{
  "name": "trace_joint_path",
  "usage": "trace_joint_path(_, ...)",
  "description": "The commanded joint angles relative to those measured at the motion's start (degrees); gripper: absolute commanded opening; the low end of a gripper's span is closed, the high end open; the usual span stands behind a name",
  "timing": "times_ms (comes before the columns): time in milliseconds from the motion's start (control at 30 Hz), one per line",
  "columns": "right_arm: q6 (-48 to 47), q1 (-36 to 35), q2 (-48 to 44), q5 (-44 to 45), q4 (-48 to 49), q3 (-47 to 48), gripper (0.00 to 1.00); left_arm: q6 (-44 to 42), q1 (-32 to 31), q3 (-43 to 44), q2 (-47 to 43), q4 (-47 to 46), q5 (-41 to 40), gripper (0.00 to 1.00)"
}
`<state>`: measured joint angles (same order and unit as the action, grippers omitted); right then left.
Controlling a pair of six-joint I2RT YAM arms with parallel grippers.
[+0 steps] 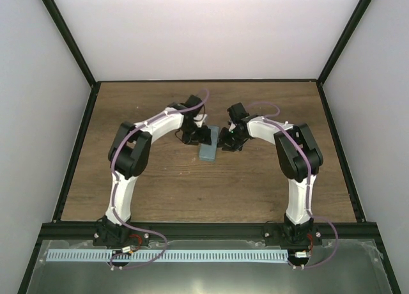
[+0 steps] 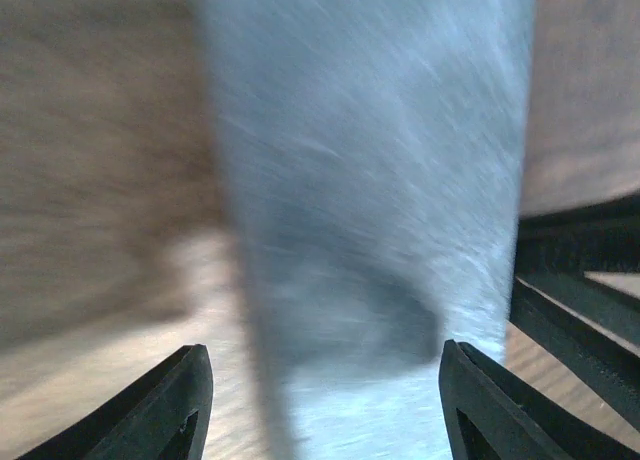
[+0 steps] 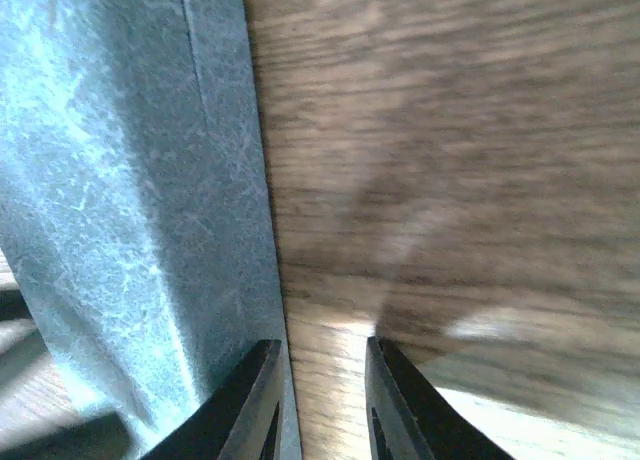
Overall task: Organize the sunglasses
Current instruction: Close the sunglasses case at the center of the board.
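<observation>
The grey-blue case (image 1: 209,147) lies shut on the wood table, between my two grippers. The sunglasses are out of view in every frame. My left gripper (image 1: 195,136) is at the case's left far end. In the left wrist view the case (image 2: 370,180) fills the middle, and the left gripper (image 2: 320,355) is open wide over it, gripping nothing. My right gripper (image 1: 226,140) is at the case's right side. In the right wrist view the right gripper (image 3: 322,342) is open only a narrow gap with bare wood between, its left finger (image 3: 250,400) against the edge of the case (image 3: 120,200).
The wood table (image 1: 160,185) is walled by white panels with black frame posts. A dark part of the right arm (image 2: 580,300) shows at the right of the left wrist view, close to the case.
</observation>
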<state>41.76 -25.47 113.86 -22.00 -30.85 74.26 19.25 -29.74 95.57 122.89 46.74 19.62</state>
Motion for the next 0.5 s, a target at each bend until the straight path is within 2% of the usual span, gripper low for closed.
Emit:
trace_joint_path(0, -0.9, -0.6, 3.6, -0.4, 2.2, -0.1, 0.25, -0.7, -3.7, -0.3, 2.6, 2.6, 2.2, 0.65)
trace_joint_path(167, -1.1, -0.6, 2.1, 0.3, 1.3, -0.6, 0.25, -0.4, -3.5, -0.8, 1.3, 2.2, 0.6, 0.65)
trace_joint_path(300, -1.2, -0.7, -1.9, 2.8, -0.6, -0.7, 0.25, 1.8, -0.5, -4.6, -5.0, -2.7, 0.7, 0.65)
trace_joint_path(400, -1.9, -0.6, -5.7, 5.4, -1.9, -1.1, 0.26, 3.4, 3.5, -10.3, -11.4, -7.7, 0.1, 0.72)
trace_joint_path(467, -3.2, -0.6, -8.9, 7.4, -1.7, -2.0, 0.32, 3.7, 5.5, -14.0, -15.7, -11.3, -1.9, 0.8)
